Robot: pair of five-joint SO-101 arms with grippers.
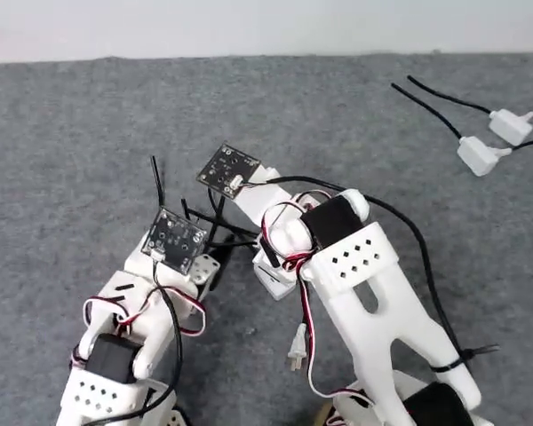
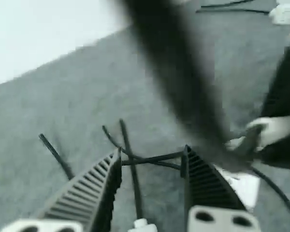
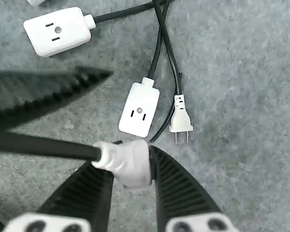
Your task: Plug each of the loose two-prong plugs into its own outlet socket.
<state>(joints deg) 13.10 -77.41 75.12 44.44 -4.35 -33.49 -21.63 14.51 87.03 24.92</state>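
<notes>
My right gripper [image 3: 131, 159] is shut on a white cord end [image 3: 123, 162] with a black cord; its face is hidden. On the carpet below it lie a white outlet socket [image 3: 139, 108], a small two-prong plug [image 3: 181, 121] beside it, and a second socket [image 3: 58, 31] farther off. My left gripper [image 2: 152, 151] is open low over the carpet, with crossing black cords [image 2: 135, 159] between its fingers. In the high view both wrists meet at the middle, and a loose plug [image 1: 296, 353] lies by the right arm [image 1: 373, 284].
Two more white sockets [image 1: 478, 155] [image 1: 511, 126] with black cords lie at the far right of the grey carpet [image 1: 71, 160]. A blurred black cord [image 2: 179, 82] crosses close to the left wrist camera. A pale wall [image 1: 249, 27] bounds the far side.
</notes>
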